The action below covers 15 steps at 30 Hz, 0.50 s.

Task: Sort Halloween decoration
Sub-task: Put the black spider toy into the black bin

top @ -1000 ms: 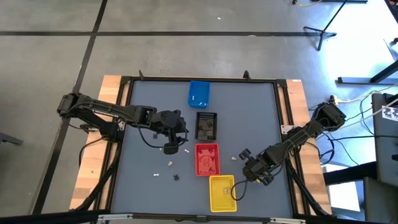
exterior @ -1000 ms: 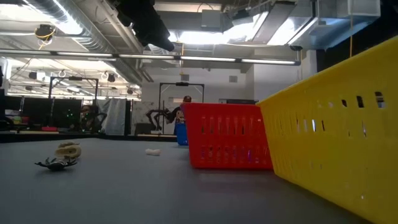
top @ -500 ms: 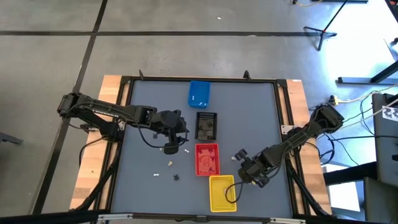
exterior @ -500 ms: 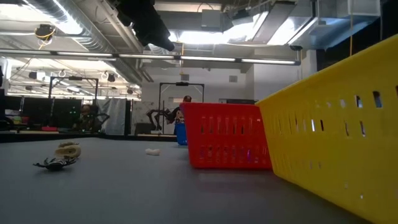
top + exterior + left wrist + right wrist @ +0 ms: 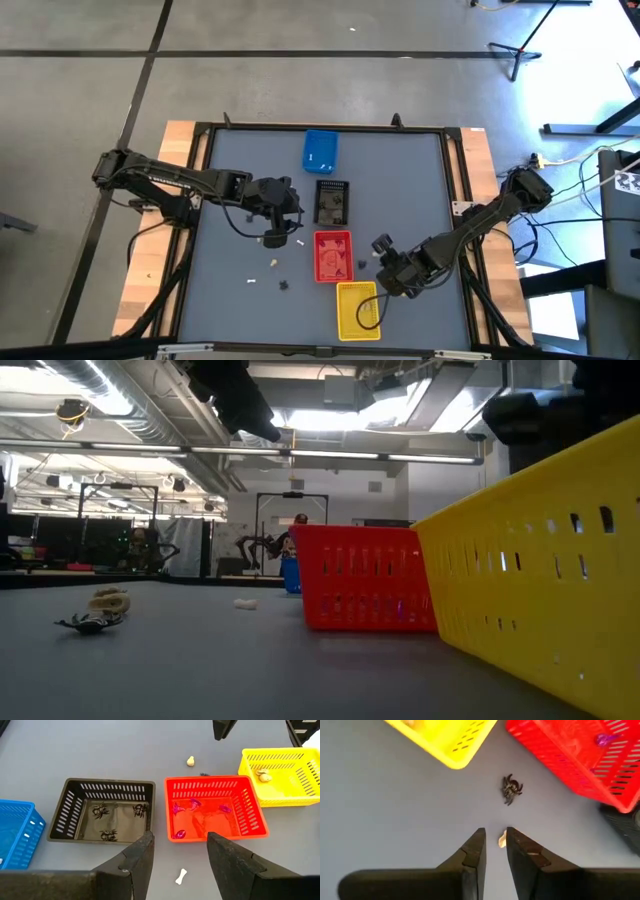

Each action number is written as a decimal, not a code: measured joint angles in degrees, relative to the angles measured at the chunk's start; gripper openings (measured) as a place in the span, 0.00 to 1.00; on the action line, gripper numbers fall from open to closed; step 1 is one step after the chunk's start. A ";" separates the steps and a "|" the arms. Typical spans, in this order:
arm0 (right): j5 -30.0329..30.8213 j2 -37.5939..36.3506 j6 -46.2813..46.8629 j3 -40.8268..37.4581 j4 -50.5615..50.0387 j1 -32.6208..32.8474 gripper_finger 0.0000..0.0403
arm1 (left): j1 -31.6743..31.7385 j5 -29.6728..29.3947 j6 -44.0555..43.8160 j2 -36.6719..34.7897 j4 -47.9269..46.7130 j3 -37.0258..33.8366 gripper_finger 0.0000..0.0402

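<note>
Just below the right pincer's point(image 5: 494, 851) tips lies a cream piece point(image 5: 502, 839).

Four trays are counted: one blue point(image 5: 320, 151), one black point(image 5: 332, 201), one red point(image 5: 333, 256), one yellow point(image 5: 357, 310). Three spiders point(image 5: 101, 810) are seen in the black tray.

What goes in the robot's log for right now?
left gripper: open, near white bone | right gripper: nearly closed, above cream piece, near black spider

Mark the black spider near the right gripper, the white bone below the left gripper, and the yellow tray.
Spider point(image 5: 511, 789), right wrist view, body centre.
Bone point(image 5: 181, 876), left wrist view, mid-shaft.
Yellow tray point(image 5: 345, 318), high view, left wall.
</note>
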 joint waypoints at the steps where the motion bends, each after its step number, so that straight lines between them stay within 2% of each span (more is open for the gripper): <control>1: 0.29 -0.04 0.02 0.30 -0.25 -0.01 0.18 | 0.00 0.00 0.01 0.00 -0.02 0.00 0.44; 15: -0.51 0.24 0.20 0.42 0.58 -0.43 0.18 | 0.00 -0.01 0.00 0.00 -0.02 0.00 0.44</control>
